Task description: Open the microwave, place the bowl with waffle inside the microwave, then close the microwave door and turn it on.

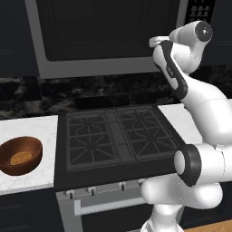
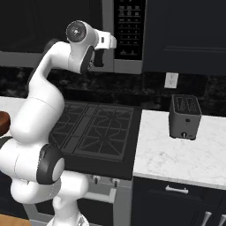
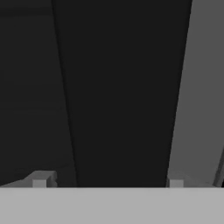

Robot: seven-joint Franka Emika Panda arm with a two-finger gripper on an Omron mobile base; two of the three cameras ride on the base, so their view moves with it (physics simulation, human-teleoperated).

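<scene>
At lower left of the left base view the bowl (image 1: 20, 156) is sitting on the white counter (image 1: 31, 127), the waffle (image 1: 20, 159) lying inside it. The stove (image 1: 115, 136) is filling the centre. Across the top the microwave (image 1: 108, 68) is hanging with its door (image 1: 104, 27) shut. At upper right the arm is reaching toward it. In the hand view the gripper (image 3: 107, 183) is facing the dark door close up, fingertips (image 3: 40, 180) standing wide apart, holding nothing. At right of the right base view a toaster (image 2: 185, 116) is standing.
</scene>
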